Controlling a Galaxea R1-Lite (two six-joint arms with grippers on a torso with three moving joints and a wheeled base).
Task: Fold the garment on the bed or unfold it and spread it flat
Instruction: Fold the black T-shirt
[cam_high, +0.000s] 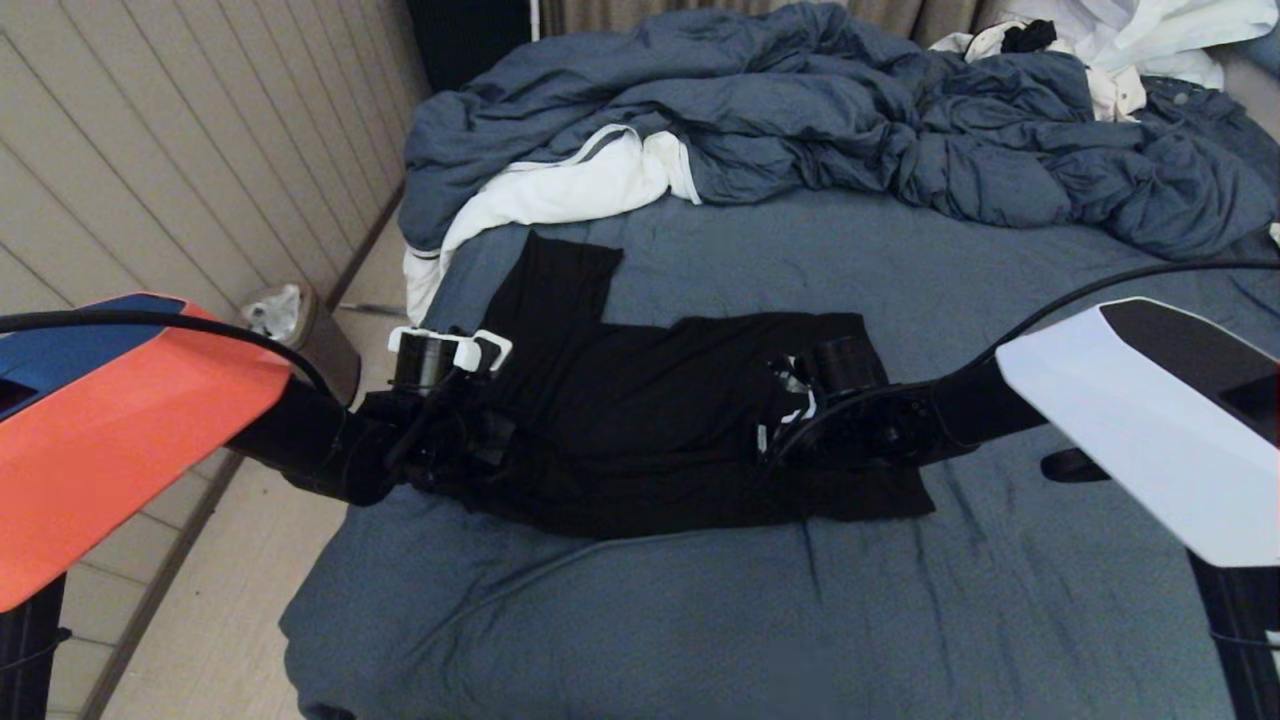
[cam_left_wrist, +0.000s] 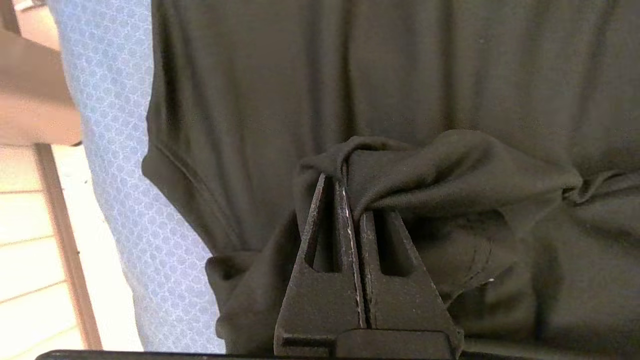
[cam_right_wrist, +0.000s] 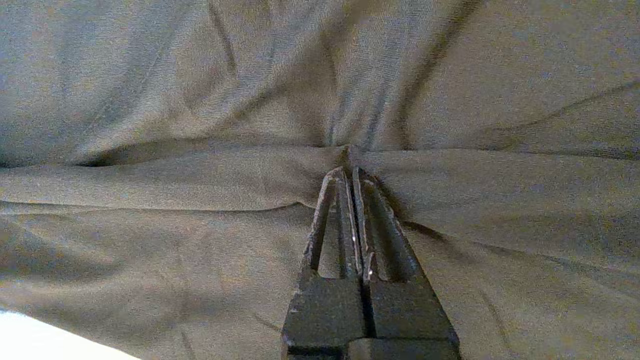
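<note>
A rumpled blue-grey duvet (cam_high: 850, 120) is lying heaped beside a white cloth (cam_high: 560, 190), while a small lined bin (cam_high: 300, 325) is standing on the floor.

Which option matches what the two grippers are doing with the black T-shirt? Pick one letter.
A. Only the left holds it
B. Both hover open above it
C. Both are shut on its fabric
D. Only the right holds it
C: the left gripper is shut with a bunched fold of the black T-shirt pinched at its tips, and the right gripper is shut on a pulled-up ridge of the same cloth.
</note>
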